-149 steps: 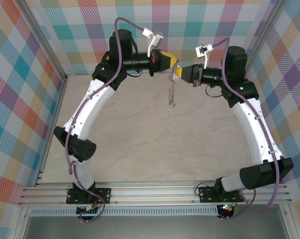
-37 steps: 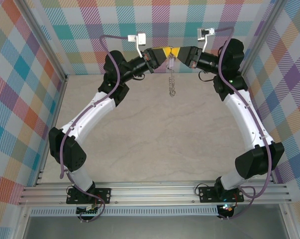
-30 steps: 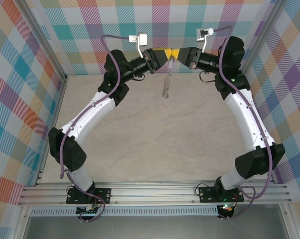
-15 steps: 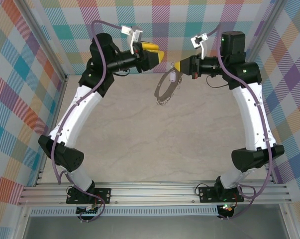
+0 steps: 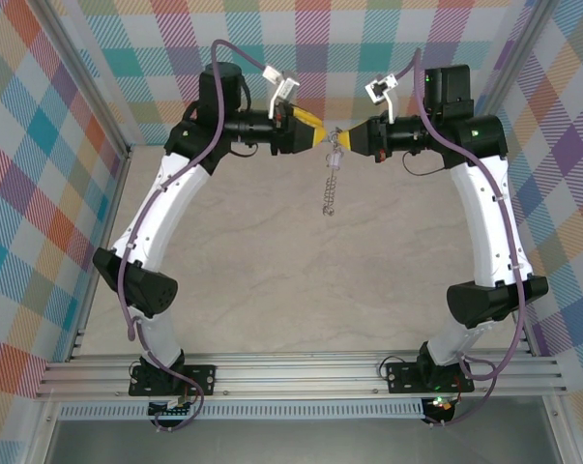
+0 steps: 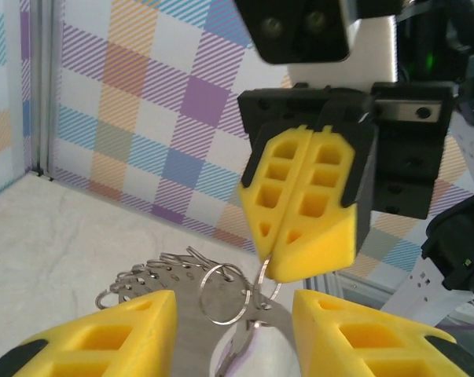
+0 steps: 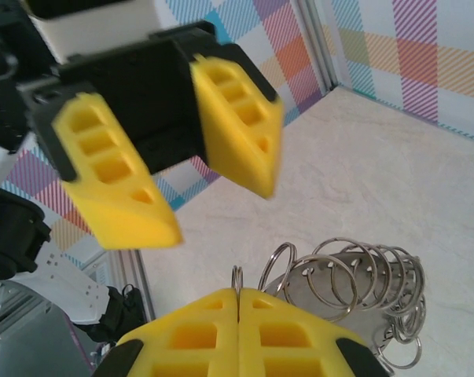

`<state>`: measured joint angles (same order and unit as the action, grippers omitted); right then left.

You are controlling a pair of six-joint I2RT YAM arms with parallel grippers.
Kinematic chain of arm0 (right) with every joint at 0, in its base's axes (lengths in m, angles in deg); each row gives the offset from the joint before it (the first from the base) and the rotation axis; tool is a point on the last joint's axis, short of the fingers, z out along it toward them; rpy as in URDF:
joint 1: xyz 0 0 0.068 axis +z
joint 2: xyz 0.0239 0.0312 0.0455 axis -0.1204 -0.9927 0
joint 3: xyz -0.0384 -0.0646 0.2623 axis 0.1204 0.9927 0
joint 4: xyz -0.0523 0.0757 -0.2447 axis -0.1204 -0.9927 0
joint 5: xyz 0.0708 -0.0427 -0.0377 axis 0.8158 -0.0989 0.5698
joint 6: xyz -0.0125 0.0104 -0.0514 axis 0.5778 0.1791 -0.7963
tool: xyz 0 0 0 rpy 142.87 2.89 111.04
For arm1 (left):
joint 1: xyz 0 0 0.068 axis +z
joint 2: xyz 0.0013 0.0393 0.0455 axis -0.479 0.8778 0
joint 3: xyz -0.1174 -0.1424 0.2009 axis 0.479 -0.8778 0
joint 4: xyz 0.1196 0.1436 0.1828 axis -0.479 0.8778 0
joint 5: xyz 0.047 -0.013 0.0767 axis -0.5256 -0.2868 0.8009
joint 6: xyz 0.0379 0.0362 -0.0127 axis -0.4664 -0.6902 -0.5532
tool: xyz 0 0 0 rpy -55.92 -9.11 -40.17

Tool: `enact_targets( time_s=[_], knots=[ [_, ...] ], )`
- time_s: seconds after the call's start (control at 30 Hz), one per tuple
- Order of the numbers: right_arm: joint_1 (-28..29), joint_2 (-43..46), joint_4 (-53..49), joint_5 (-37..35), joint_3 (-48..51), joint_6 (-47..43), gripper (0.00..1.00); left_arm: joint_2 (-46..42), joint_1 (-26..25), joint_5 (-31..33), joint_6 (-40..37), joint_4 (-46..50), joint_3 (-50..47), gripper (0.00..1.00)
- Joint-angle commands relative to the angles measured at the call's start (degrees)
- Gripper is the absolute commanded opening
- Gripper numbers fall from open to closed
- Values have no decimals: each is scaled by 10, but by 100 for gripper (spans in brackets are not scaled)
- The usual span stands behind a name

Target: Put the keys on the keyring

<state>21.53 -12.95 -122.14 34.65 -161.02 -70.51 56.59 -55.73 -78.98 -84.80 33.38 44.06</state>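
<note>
Above the far surface, your right fingers pinch the dangling keyring; your left fingers stand spread around it. Threading is in hand: the key seems to hang below the pinch, so close on it squarely.

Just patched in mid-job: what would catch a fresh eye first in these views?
The two tools meet nose to nose above the far side of the table. The right tool is shut on the keyring, which dangles below it with the lilac-headed key near its top. The left tool stands open just in front of it.
</note>
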Motion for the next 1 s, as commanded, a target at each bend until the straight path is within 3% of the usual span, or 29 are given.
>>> enact_targets(
  time_s=[0.0,0.97],
  knots=[
    [-3,1,19,42,-18,13,0,2,-3,-27,-9,14,24,43],
    [-3,-1,63,63,3,43,0,23,-34,-43,10,-9,49,42]
  ],
)
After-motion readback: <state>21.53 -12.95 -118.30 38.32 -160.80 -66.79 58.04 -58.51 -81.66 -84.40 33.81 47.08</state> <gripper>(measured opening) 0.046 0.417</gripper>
